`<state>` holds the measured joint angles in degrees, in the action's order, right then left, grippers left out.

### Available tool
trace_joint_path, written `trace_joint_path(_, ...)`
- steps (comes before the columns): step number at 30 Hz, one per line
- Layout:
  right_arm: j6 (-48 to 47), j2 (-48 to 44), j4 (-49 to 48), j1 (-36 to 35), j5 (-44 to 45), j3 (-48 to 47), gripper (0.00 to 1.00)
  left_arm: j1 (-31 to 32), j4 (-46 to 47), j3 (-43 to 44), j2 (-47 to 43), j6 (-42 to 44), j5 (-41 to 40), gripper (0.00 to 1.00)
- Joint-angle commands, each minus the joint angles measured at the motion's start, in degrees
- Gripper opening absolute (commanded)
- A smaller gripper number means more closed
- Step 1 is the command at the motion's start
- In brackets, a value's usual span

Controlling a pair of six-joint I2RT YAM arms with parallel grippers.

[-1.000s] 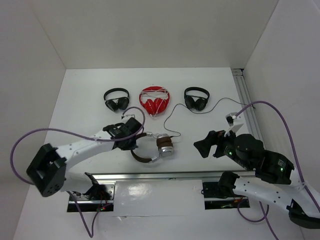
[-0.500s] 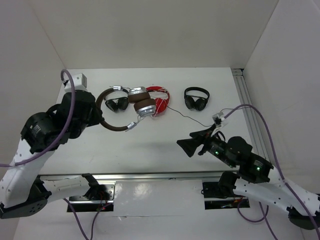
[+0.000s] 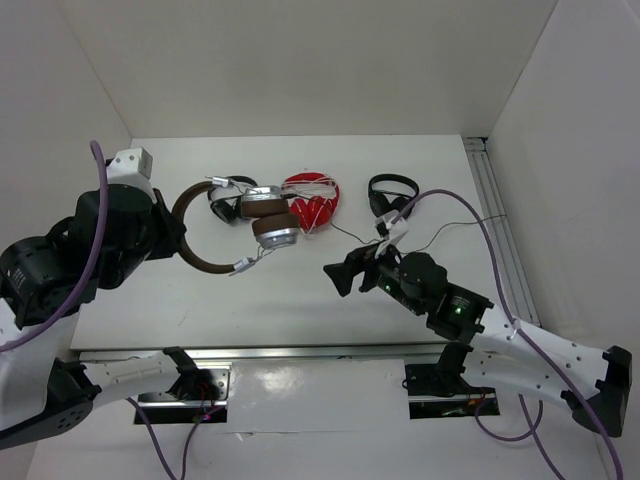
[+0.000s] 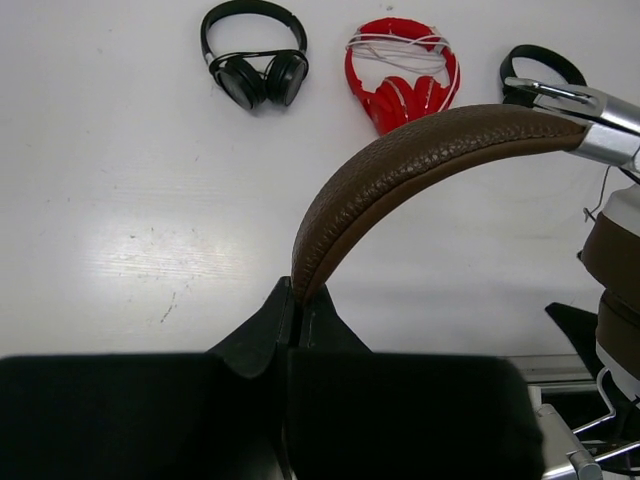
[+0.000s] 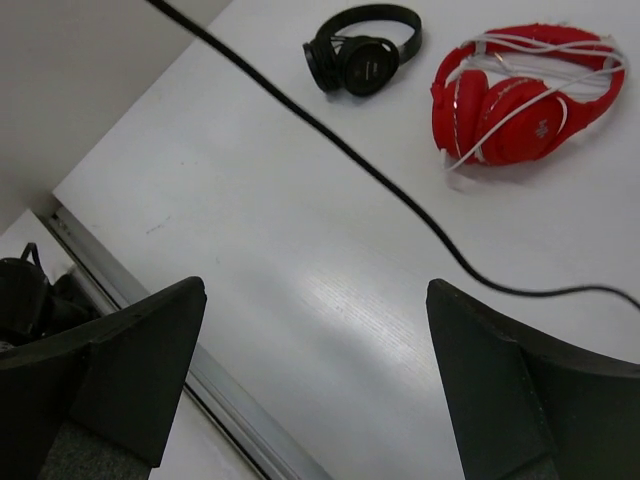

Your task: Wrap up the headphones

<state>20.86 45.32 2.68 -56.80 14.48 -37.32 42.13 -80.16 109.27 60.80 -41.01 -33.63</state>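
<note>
White desk (image 3: pixel 300 310) from above: the headphones (image 3: pixel 272 228) hang lifted at left so their cable (image 3: pixel 352 236) trails free for winding; my right fingers (image 3: pixel 338 276) have slid nearer it. Left wrist: left fingers (image 4: pixel 262 335) clamp the headband (image 4: pixel 420 160). Right wrist: fingers spread wide, empty, over the cable.

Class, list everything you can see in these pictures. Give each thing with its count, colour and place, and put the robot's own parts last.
brown headphones: one, dark brown band and silver cups, lifted above the table
thin cable: one, dark, trailing across the table
small black headphones: two, black, on the table either side of the red pair
red headphones: one, red with white cord wound round, far middle of the table
table: one, white
rail: one, metal, right edge of the table
left gripper: one, black, shut on the brown band
right gripper: one, black, open, holding nothing
</note>
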Motion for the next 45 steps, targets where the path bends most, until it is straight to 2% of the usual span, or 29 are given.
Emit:
trace_joint_path(1, -3.5, -3.1, -1.8, 0.2, 1.2, -3.8, 0.98, -0.5, 1.9, -0.2, -0.9, 0.2, 0.5, 0.00)
trace_joint_path(5, -5.0, -5.8, 2.6, 0.2, 0.5, -5.0, 0.98, -1.0, 1.9, -0.8, -1.4, 0.2, 0.5, 0.00)
trace_joint_path(11, -6.9, -8.3, 2.4, 0.2, 9.6, -3.9, 0.99, -1.0, 1.9, -3.5, -1.9, -0.3, 1.2, 0.00)
trace_joint_path(17, -8.9, 0.0, 2.4, 0.2, 11.4, -4.5, 0.99, -1.0, 1.9, -5.3, -3.1, -0.3, 1.9, 0.00)
trace_joint_path(24, -8.9, 1.9, -2.5, 0.2, 8.2, -2.8, 0.99, -1.0, 1.9, -5.3, -4.2, 0.2, 2.4, 0.00)
trace_joint_path(27, -8.9, 3.2, -3.9, 1.4, 10.0, -2.8, 0.98, -1.0, 1.9, -5.3, -4.2, 0.2, 2.4, 0.00)
trace_joint_path(30, -9.4, 5.6, -4.4, 4.9, 8.3, -2.8, 0.97, -1.0, 1.9, -4.8, -4.2, 0.2, 3.1, 0.00)
trace_joint_path(32, -8.4, 8.2, -4.4, 7.1, 5.2, -4.2, 0.84, -1.0, 1.9, -4.8, -4.7, 0.2, 3.1, 0.00)
trace_joint_path(33, -7.9, 9.1, -4.4, 9.3, 3.9, -4.2, 0.69, -1.0, 1.9, -4.8, -4.7, 0.2, 3.1, 0.00)
trace_joint_path(39, -5.8, 12.4, -8.8, 15.5, -6.5, -2.3, 0.29, -1.0, 1.9, -5.3, -5.2, 0.2, 3.1, 0.00)
trace_joint_path(40, -5.2, 12.4, -9.4, 15.5, -7.4, -2.3, 0.16, -1.0, 1.9, -5.3, -5.2, 0.2, 2.6, 0.00)
trace_joint_path(43, -4.5, 12.4, -10.1, 16.2, -8.5, -0.9, 0.02, -1.0, 1.9, -6.6, -5.8, 0.2, 2.1, 0.00)
trace_joint_path(45, -4.5, 11.1, -9.0, 16.2, -8.5, -0.9, 0.00, -1.0, 1.9, -7.2, -5.8, 0.2, 0.4, 0.00)
